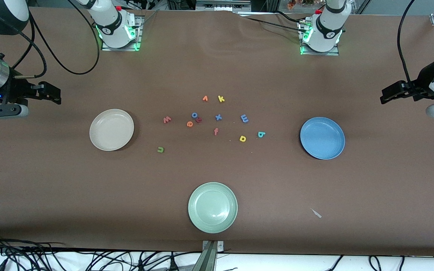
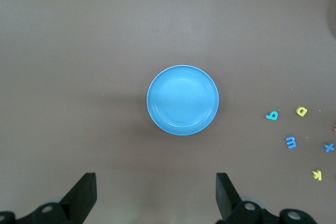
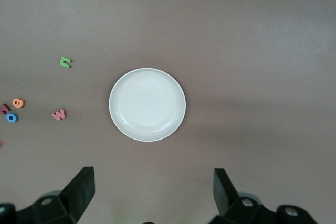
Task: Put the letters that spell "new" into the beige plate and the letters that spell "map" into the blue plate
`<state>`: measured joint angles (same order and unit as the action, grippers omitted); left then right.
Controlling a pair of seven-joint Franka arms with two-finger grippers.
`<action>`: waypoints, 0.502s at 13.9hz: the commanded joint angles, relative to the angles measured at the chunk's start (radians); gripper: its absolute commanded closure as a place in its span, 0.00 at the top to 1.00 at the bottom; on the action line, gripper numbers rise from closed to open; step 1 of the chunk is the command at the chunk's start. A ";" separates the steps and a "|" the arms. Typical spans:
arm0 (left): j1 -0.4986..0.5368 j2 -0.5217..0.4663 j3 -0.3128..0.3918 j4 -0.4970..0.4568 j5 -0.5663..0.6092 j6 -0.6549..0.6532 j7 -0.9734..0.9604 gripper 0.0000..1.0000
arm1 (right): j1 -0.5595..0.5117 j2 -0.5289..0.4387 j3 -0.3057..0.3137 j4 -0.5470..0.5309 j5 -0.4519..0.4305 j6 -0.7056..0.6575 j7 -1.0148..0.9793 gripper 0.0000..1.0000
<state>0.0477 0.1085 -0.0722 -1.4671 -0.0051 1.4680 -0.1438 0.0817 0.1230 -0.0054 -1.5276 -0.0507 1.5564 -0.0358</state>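
There are three plates on the brown table (image 1: 51, 195). The beige plate (image 1: 111, 129) sits toward the right arm's end. The blue plate (image 1: 322, 137) sits toward the left arm's end. The pale green plate (image 1: 212, 207) sits between them, nearest to the front camera. All three plates have nothing in them.

Twelve little foam letters lie between the beige plate and the blue plate. There are three for "new". The green n (image 1: 160, 149) lies nearest to the front camera of all the letters. The salmon-red w (image 1: 167, 120) is the letter closest to the beige plate. The orange e (image 1: 189, 124) lies just beside the dark red z (image 1: 199, 120) and the blue o (image 1: 194, 114).

There are three for "map". The blue m (image 1: 244, 118), the teal a (image 1: 261, 134) and the yellow p (image 1: 242, 138) lie near each other, on the blue plate's side of the group.

The other letters are the orange v (image 1: 205, 98) and the yellow k (image 1: 221, 99), farthest from the front camera, the blue x (image 1: 218, 117) in the middle, and a salmon f (image 1: 216, 131).

A small pale scrap (image 1: 316, 213) lies alone, nearer to the front camera than the blue plate.

The left gripper (image 2: 156, 195) waits up high over the blue plate, its two fingers wide apart and holding nothing. The right gripper (image 3: 153, 192) waits over the beige plate, fingers wide apart too, holding nothing.
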 commanded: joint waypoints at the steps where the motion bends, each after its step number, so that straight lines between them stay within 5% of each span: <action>1: 0.000 -0.001 -0.005 0.007 0.020 -0.009 0.007 1.00 | 0.003 0.003 0.001 0.009 -0.011 -0.001 0.007 1.00; 7: 0.000 0.000 -0.006 0.007 0.019 -0.009 0.007 1.00 | 0.000 0.003 0.001 0.009 0.000 0.001 0.008 1.00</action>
<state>0.0476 0.1086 -0.0724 -1.4671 -0.0051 1.4680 -0.1438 0.0817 0.1232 -0.0054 -1.5275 -0.0506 1.5564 -0.0358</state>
